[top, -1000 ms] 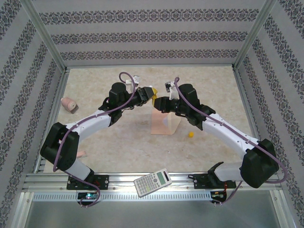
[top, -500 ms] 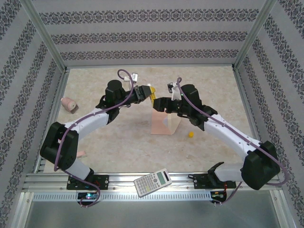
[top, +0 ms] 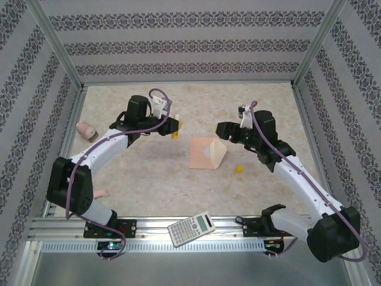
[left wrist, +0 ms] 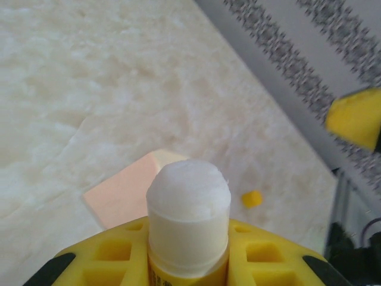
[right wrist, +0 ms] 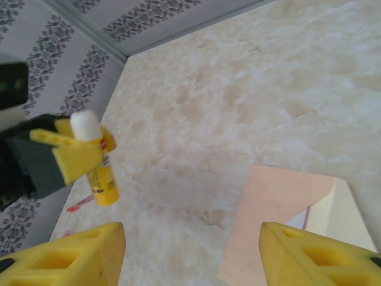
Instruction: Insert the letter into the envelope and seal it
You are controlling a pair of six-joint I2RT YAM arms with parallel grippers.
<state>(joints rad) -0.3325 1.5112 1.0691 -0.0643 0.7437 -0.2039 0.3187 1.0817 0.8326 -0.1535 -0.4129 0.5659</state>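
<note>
The peach envelope (top: 201,156) lies flat mid-table, its cream-lined flap (top: 218,152) folded open to the right. A small white patch of the letter (right wrist: 297,219) shows at the envelope's (right wrist: 277,205) mouth; the rest is hidden inside. My left gripper (top: 172,126) hovers left of the envelope, shut on an uncapped yellow glue stick (left wrist: 188,196) with its white tip standing up between the fingers (left wrist: 101,256). My right gripper (top: 221,130) hangs just above and right of the flap, open with nothing between its fingers (right wrist: 74,253). The envelope (left wrist: 122,193) lies beyond the stick's tip.
A small yellow cap (top: 239,168) lies right of the envelope. A calculator (top: 191,228) rests on the front rail. A pink object (top: 87,131) sits at the far left. Patterned walls close in three sides.
Both grippers have drawn apart from above the envelope: the left moved left with the glue stick, the right moved right and opened. The envelope and open flap now lie uncovered.
</note>
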